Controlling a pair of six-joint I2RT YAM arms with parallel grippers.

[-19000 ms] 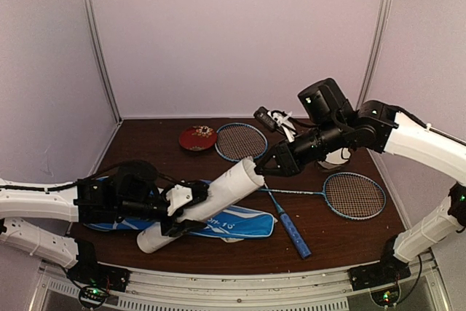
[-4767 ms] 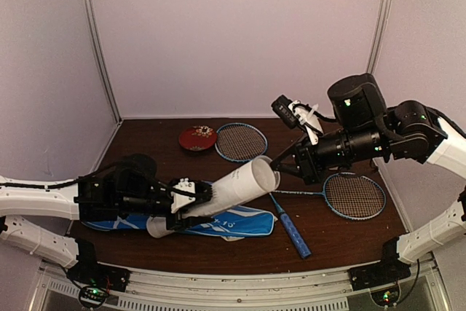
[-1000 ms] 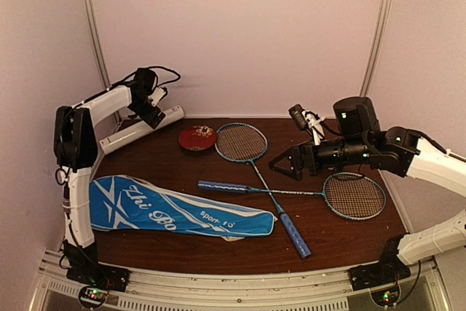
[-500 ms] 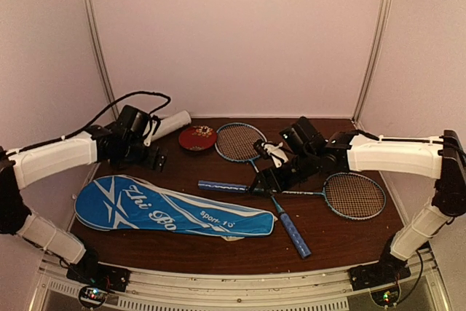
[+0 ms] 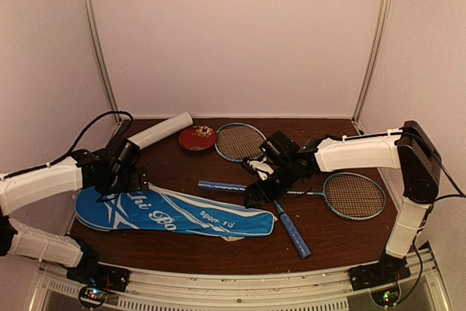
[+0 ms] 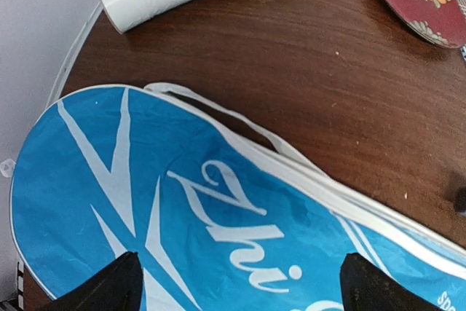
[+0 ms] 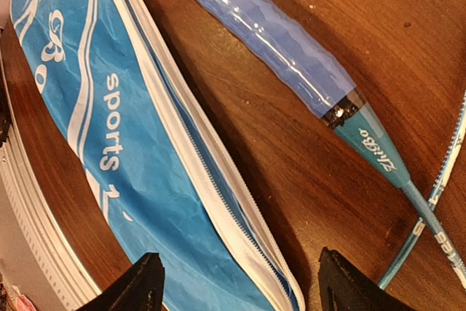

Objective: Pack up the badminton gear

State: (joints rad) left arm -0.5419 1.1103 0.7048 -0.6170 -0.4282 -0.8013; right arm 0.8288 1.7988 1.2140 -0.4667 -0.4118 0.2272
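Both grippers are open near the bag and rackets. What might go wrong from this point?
1. The far racket crosses the right racket beside the right gripper; lifting one may drag the other.
2. The racket bag lies flat under the left gripper with no open mouth showing, so a racket pushed at it may just shove it.
3. The white tube, lying near the red dish, may roll.

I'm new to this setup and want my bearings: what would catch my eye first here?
A big blue racket bag lies flat at the near left of the table. Two rackets cross at centre, and the right claw hangs open above the bag's zip edge, beside one blue handle.
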